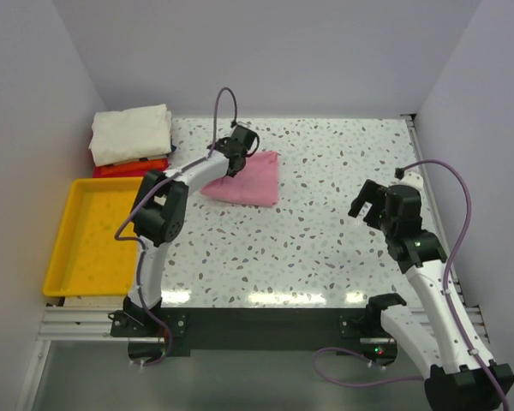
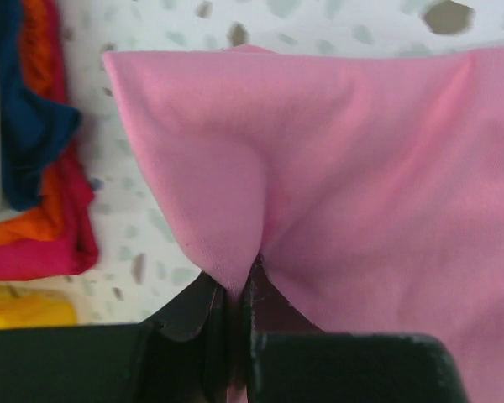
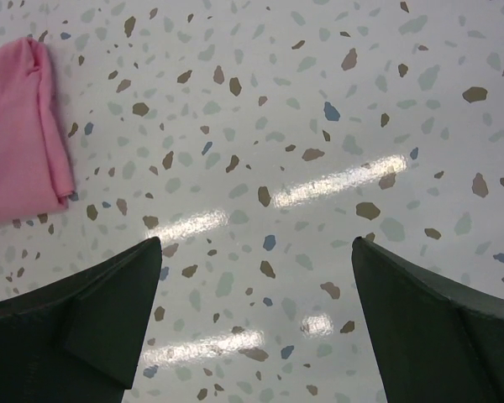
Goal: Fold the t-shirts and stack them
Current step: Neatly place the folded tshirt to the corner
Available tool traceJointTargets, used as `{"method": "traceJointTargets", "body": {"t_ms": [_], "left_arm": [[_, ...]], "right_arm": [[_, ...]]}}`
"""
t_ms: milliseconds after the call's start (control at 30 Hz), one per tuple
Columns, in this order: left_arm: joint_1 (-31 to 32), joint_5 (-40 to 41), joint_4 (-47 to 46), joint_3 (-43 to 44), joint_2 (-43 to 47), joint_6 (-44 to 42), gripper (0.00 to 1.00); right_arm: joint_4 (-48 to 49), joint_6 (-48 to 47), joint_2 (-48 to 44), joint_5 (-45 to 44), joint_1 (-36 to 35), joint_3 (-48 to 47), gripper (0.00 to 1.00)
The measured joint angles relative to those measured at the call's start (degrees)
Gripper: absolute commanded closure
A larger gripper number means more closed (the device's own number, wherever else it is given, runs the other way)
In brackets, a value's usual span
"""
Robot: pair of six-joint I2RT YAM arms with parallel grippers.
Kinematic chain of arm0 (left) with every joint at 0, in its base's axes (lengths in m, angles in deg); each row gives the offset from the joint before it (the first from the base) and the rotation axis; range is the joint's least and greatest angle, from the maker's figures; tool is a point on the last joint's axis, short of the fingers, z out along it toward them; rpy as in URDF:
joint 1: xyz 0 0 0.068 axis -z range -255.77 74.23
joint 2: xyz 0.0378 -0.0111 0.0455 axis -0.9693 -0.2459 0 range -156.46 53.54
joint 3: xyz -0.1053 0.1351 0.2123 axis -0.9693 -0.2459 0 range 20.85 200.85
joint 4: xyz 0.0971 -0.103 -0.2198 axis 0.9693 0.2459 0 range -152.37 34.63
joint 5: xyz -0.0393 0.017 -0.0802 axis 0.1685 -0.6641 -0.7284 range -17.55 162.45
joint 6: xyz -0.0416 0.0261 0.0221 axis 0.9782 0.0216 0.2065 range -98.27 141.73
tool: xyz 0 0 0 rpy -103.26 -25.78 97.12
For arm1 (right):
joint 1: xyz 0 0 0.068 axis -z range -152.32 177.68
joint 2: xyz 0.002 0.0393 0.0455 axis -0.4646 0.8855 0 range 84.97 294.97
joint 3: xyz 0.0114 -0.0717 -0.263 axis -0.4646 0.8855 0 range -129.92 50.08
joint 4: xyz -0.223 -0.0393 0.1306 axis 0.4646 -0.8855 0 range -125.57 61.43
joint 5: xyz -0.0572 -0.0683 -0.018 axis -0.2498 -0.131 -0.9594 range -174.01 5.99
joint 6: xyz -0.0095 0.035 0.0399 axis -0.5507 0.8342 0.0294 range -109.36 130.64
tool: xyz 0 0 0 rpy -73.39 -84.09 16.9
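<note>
A folded pink t-shirt (image 1: pixel 248 181) lies on the speckled table, a little left of centre. My left gripper (image 1: pixel 237 147) sits at its far left corner and is shut on a pinch of the pink cloth (image 2: pixel 235 269), which bunches up between the black fingers (image 2: pixel 193 315). A stack of folded t-shirts stands at the far left: a cream-white one (image 1: pixel 131 133) on top, orange and red ones (image 1: pixel 130 168) under it, with a dark blue layer (image 2: pixel 29 126) visible in the left wrist view. My right gripper (image 1: pixel 370 204) hovers open over bare table at the right, well away from the pink t-shirt (image 3: pixel 21 126).
A yellow plastic tray (image 1: pixel 62 248) sits at the left edge of the table, in front of the stack. White walls close in the left, back and right sides. Speckled tabletop (image 1: pixel 325 231) stretches between the pink shirt and the right arm.
</note>
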Motion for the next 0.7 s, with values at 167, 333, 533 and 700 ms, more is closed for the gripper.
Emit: {"method": "traceJointTargets", "body": {"t_ms": [167,333,533,700], "left_arm": [[-5.3,5.5,-2.2,0.8,2.6,-8.8,1.00],[-10.2,9.9,-5.0,4.1,2.6,-16.6,1.00],[-11.1,12.8,-6.4,10.7,2.6,-22.9,1.00],[-11.2,14.0,-7.2,16.7,2.6,-25.6,1.00]], "right_arm": [[0.2,-0.1,0.7,0.0,0.0,0.1,0.01],[0.3,-0.3,1.2,0.0,0.0,0.3,0.01],[0.3,-0.4,2.0,-0.5,0.0,0.7,0.01],[0.3,-0.5,2.3,-1.1,0.0,1.0,0.01]]}}
